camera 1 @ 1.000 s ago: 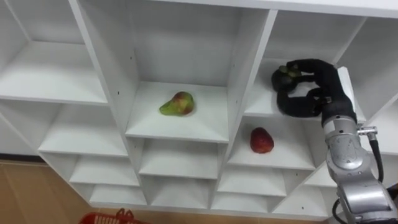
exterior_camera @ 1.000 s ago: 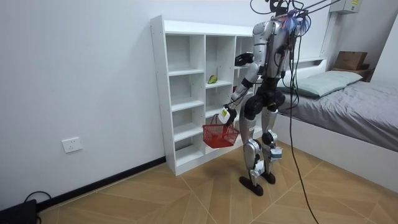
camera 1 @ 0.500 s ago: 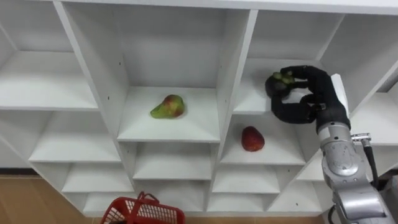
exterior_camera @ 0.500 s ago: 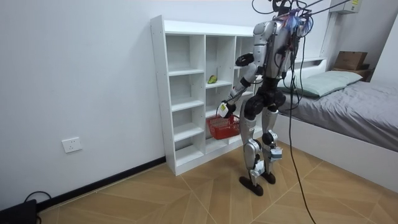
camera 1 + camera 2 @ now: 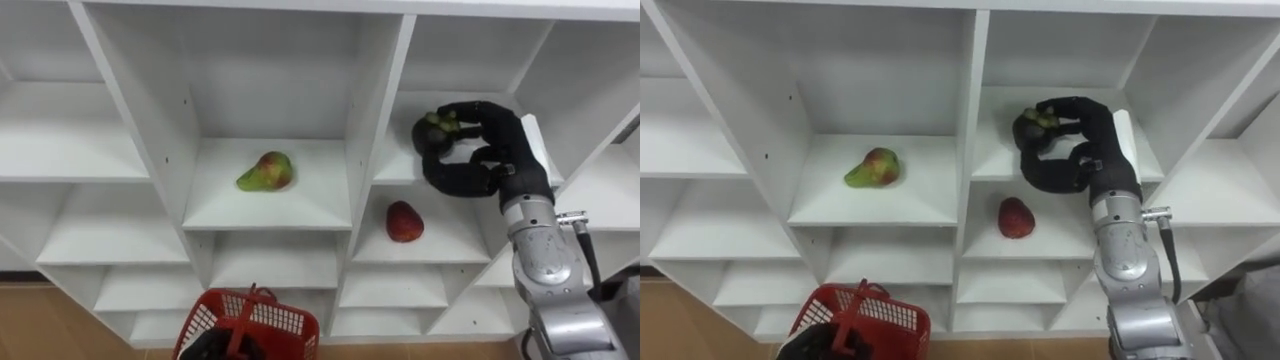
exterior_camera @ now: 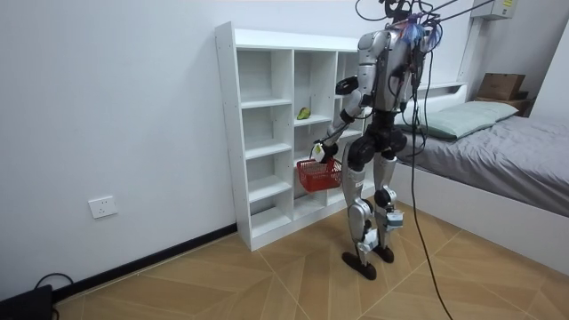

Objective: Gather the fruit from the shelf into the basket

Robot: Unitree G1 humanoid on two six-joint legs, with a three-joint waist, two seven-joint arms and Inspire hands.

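**Listener:** What is in front of the robot?

**Operator:** Through the head camera I see a white closet of open box-shaped compartments [image 5: 383, 120]. In the room view my robot stands upright on the wooden floor [image 6: 267, 276], facing that closet. A grey bed [image 6: 507, 151] lies behind it, at the room view's right.

**Listener:** Where is the fruit?

**Operator:** I count three pieces. A green-and-red pear [image 5: 265, 171] lies on its side on the board of the middle compartment. In the next column to the right, on a slightly lower board, sits a red pointed fruit [image 5: 404, 221], with nothing touching it. The third is a dark round fruit with a green cap [image 5: 437, 124]. It is in the robot's black right hand [image 5: 505, 150], at the mouth of the compartment directly above the red one.

**Listener:** How is it held?

**Operator:** The fingers curl over the top of the fruit and the thumb hooks in from below, so it is clasped between them. I cannot tell whether the fruit touches the board.

**Listener:** And the other hand?

**Operator:** The left hand [image 6: 317, 152] is low, in front of the lower shelves. It is closed round the handle of a red wire basket [image 5: 262, 318], which hangs from it below the pear's column. I cannot make out what is inside the basket.
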